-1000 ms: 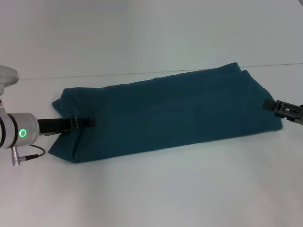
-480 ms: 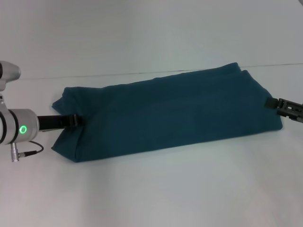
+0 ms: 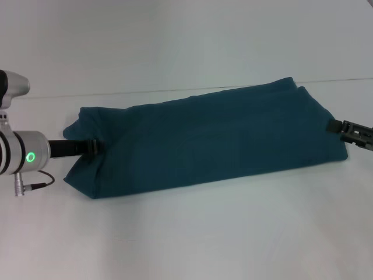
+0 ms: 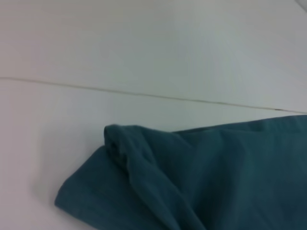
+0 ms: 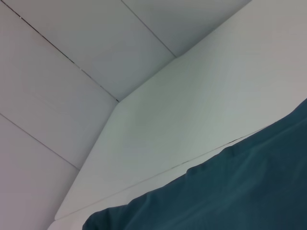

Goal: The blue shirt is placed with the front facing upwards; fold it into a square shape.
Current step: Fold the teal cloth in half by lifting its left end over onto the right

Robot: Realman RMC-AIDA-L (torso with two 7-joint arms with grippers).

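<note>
The blue shirt (image 3: 210, 140) lies folded into a long band across the white table, plain side up, with no lettering showing. My left gripper (image 3: 96, 146) reaches in at the band's left end, its tip against the bunched cloth there. At the opposite end my right gripper (image 3: 333, 125) hovers open above the right edge. In the left wrist view the shirt (image 4: 216, 182) shows a rounded, layered corner. In the right wrist view a smooth stretch of the shirt (image 5: 230, 196) fills the lower part.
The white table (image 3: 204, 233) stretches bare in front of the shirt and behind it, across a seam line (image 3: 175, 88) in the table top. My left arm's silver wrist with a green light (image 3: 26, 156) sits at the left edge.
My left gripper has closed at the shirt's left end, and the cloth there shifted a little. The right gripper has edged slightly to the right.
</note>
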